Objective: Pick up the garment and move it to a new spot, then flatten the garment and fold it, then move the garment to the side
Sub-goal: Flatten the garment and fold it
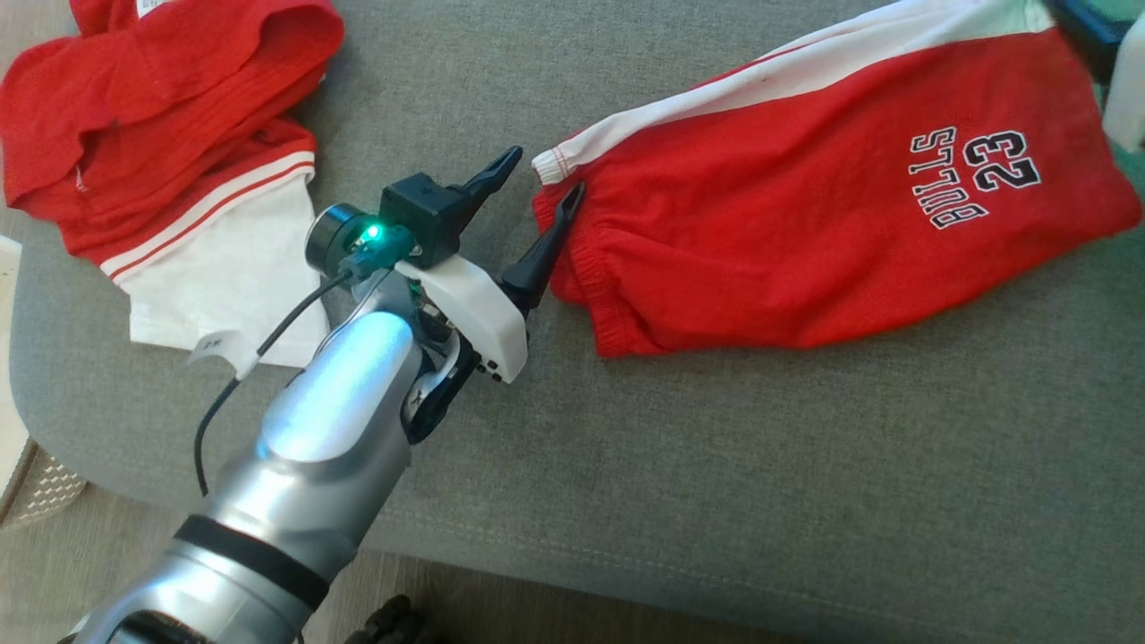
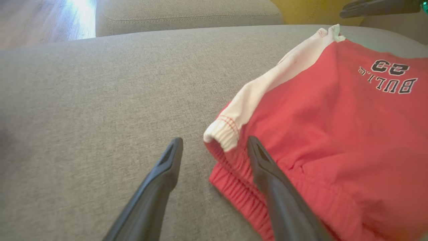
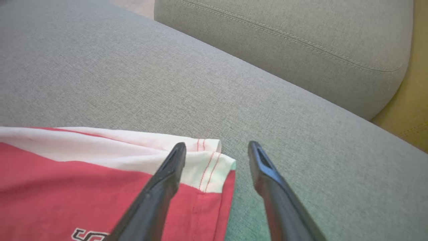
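one grey sofa seat [image 1: 716,465] bears red shorts [image 1: 805,241]; left gripper [image 2: 214,140], right gripper [image 3: 217,144] both splayed.

The garment [image 1: 805,241] just beside the left hand [image 1: 546,174] is bright red with a white side stripe, red stitching on its white cuff, and black-and-white "BULLS 23" lettering. The sofa cushion [image 1: 716,465] under it is heathered grey. On the hand's other side, a second garment [image 1: 161,116] is red and white with thin red stripes. The hand's fingers [image 1: 547,246] are black, and its arm [image 1: 340,402] is silver.
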{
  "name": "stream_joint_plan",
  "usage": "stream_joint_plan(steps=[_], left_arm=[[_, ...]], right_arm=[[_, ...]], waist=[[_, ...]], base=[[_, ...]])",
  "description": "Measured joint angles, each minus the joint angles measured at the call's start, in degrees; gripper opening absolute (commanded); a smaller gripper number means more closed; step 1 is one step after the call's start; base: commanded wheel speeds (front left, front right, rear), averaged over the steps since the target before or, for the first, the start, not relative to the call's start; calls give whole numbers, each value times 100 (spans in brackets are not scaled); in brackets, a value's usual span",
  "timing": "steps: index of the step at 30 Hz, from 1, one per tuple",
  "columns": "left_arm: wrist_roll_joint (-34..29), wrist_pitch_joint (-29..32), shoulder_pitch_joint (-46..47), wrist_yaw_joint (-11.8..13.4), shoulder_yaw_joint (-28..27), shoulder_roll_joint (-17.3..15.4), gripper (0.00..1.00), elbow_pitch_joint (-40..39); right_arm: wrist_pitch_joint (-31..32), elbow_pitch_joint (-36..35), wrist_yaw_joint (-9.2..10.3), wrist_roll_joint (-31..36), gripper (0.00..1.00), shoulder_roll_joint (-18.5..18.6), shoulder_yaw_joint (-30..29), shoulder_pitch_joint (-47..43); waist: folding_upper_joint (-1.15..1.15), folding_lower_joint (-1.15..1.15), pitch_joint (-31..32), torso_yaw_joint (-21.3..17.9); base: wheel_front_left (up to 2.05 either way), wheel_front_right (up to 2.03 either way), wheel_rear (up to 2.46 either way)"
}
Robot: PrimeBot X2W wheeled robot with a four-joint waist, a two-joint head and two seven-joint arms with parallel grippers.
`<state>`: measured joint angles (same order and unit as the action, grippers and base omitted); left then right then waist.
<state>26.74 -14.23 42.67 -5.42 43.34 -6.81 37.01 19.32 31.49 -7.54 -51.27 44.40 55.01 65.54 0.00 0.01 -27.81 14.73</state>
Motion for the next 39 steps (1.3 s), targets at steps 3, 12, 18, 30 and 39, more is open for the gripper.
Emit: stream_joint_plan(steps=[3, 12, 18, 30, 39], left_arm=[[1, -5, -1, 37, -65, 21, 100, 44], [65, -7, -280, 355, -837, 47, 100, -416], [54, -7, -1046, 604, -1683, 112, 100, -1224], [-564, -43, -2494, 748, -2610, 337, 100, -2221], [-937, -43, -3602, 778, -2920, 392, 100, -2552]], right_arm=[[-246, 129, 0, 3, 100, -112, -5, 0], [-1684, 615, 0, 194, 100, -417, -544, -262], [-2863, 675, 0, 524, 100, -805, -1172, -1004], [-3370, -94, 0, 3144, 100, -1616, -3542, -2922], [-3371, -1608, 1, 4642, 100, -3452, -5424, -5692]], waist=[[0, 0, 31, -17], [0, 0, 436, -139], [0, 0, 891, -291], [0, 0, 1786, -614], [0, -1, 2350, -813]], base=[[0, 0, 0], [0, 0, 0], [0, 0, 0], [0, 0, 0], [0, 0, 0]])
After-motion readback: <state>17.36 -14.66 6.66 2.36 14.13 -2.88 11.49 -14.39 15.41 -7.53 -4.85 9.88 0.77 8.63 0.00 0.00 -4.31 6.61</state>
